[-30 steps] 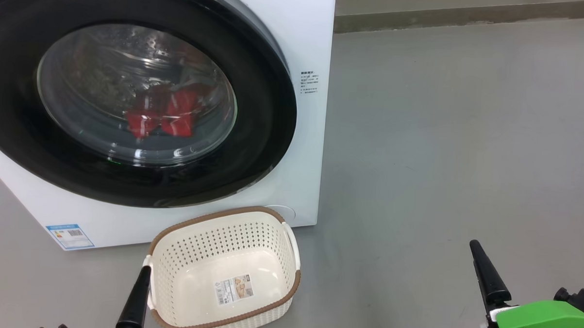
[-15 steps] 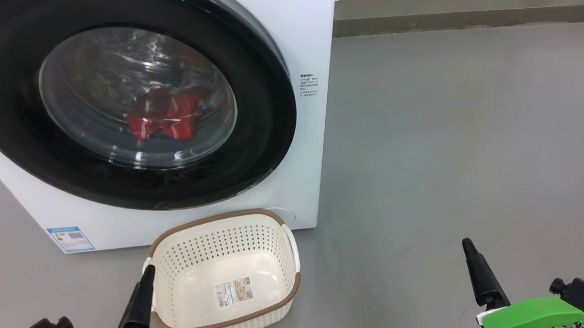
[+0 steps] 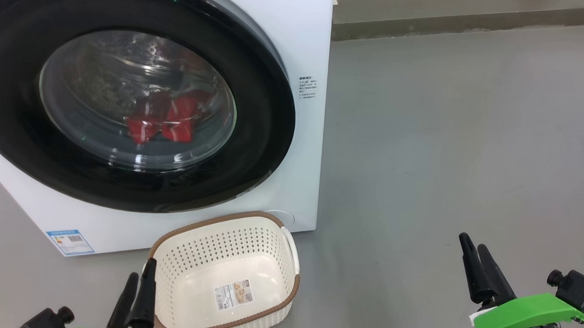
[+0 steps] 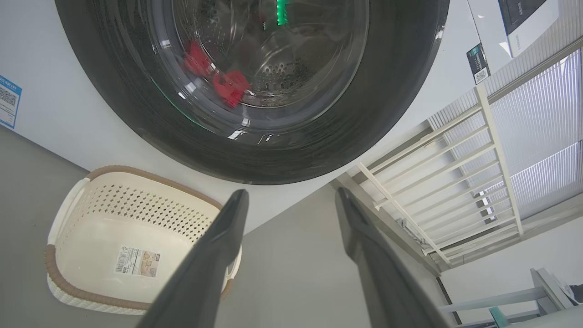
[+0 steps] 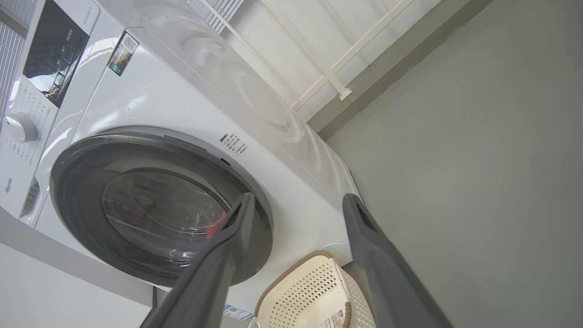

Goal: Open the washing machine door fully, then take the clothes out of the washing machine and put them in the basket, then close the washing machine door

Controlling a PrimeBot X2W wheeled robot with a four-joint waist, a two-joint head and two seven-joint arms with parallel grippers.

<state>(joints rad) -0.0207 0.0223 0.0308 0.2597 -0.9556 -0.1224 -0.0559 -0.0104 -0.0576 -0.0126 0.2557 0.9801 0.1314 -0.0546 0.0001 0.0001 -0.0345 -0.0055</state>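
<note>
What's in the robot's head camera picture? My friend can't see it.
White front-loading washing machine, its round black-rimmed glass door shut, red clothes inside. An empty cream perforated plastic basket sits before it; open left gripper beside the basket, open right gripper farther right.
</note>
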